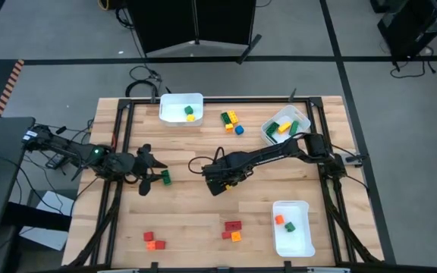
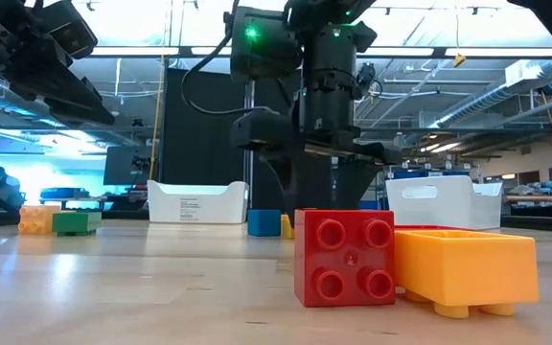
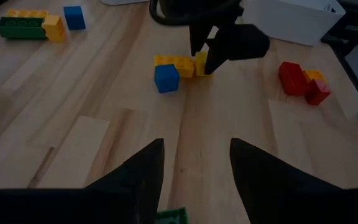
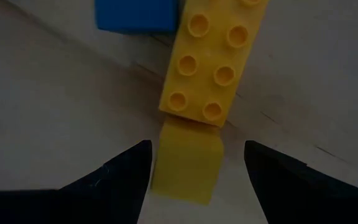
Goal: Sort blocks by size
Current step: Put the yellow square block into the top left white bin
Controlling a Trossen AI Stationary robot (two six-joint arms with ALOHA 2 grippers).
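Right wrist view shows you the right gripper (image 4: 194, 165) low over mid-table, fingers spread and holding nothing, a yellow brick (image 4: 213, 59) just ahead between them and a blue cube (image 4: 135, 14) beside it. Your left gripper (image 1: 149, 176) waits at the table's left, half open, empty, a green brick (image 1: 165, 177) just beside it.

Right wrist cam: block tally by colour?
Yellow: 2, a studded brick and a smooth block
Blue: 1, a blue block, partly cut off by the frame edge
Total: 3
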